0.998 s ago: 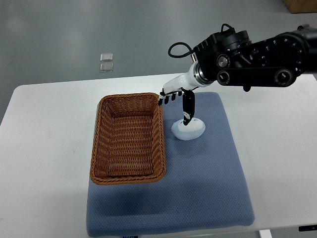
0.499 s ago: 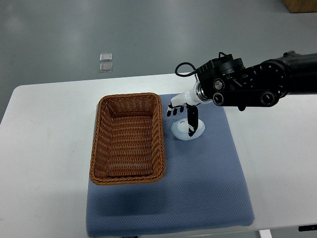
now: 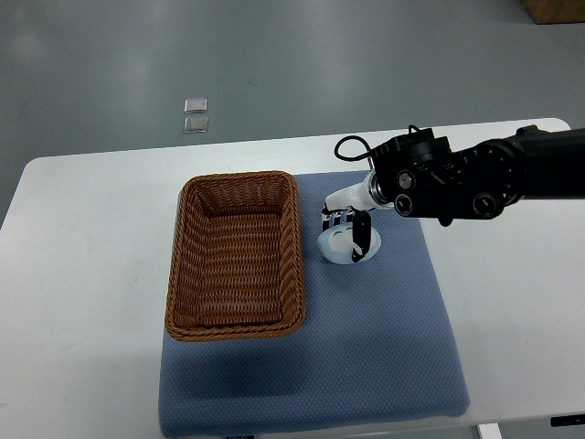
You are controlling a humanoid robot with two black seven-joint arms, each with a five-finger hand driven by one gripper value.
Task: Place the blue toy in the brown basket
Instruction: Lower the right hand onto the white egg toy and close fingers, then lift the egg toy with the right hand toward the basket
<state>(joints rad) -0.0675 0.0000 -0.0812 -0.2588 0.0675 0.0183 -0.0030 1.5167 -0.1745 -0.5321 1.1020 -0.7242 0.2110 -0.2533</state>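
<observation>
The pale blue toy [image 3: 339, 248] lies on the blue mat [image 3: 384, 347], just right of the brown wicker basket [image 3: 293, 247]. My right hand [image 3: 345, 232] comes in from the right on a black arm and sits low on the toy. Its dark fingers [image 3: 333, 218] press the toy's far edge and the thumb lies across its top, so the hand is shut on the toy. The toy rests on the mat. Nothing is in the basket. The left arm does not show.
The mat and basket sit on a white table [image 3: 82, 274]. Two small clear packets [image 3: 195, 116] lie on the grey floor beyond the table's far edge. A brown box corner [image 3: 556, 9] shows at the top right.
The right arm has dropped and drawn back to the right. The fingers, spread above the toy before, have come down and closed against it. The toy stays in place.
</observation>
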